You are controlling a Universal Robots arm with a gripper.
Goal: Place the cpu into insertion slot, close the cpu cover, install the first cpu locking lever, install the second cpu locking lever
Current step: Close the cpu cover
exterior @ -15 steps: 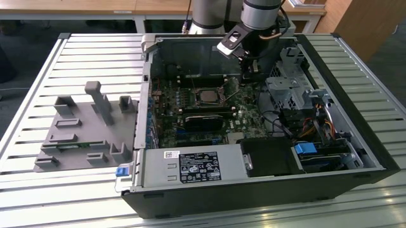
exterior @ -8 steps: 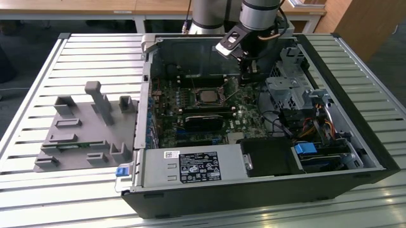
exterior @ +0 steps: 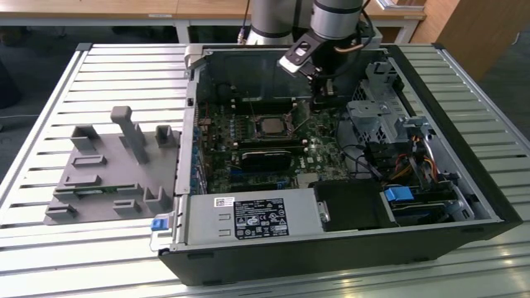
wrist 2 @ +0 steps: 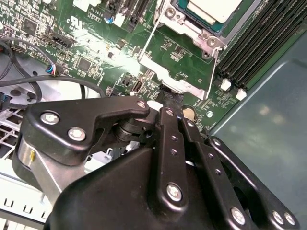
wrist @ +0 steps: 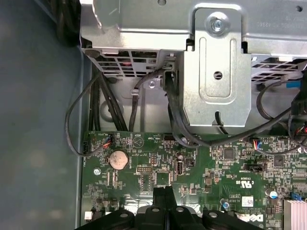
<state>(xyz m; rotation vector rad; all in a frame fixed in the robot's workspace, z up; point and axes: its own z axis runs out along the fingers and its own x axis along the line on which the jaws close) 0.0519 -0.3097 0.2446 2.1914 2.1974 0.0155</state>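
The cpu (exterior: pixel 269 126) (wrist 2: pixel 213 8), a square chip with a pale silver top, lies in the insertion slot (exterior: pixel 252 119) on the green motherboard inside the open computer case. The silvery cpu cover (wrist 2: pixel 178 82) stands open, its tab pointing toward my gripper. A thin wire lever stands up at the exterior view's left of the socket. My gripper (exterior: pixel 322 99) (wrist 2: pixel 169 101) (wrist: pixel 163 197) is shut, with nothing seen between its black fingers. Its tip sits at the edge of the cover's tab, on the exterior view's right of the socket.
A grey power supply with a white label (exterior: pixel 248 217) stands at the case's front. A black card (exterior: pixel 265 159) lies just below the socket. The metal drive cage (exterior: pixel 374 118) (wrist: pixel 216 72) and black cables (wrist: pixel 96 120) crowd the exterior view's right. A grey fixture (exterior: pixel 116 167) sits on the slatted table.
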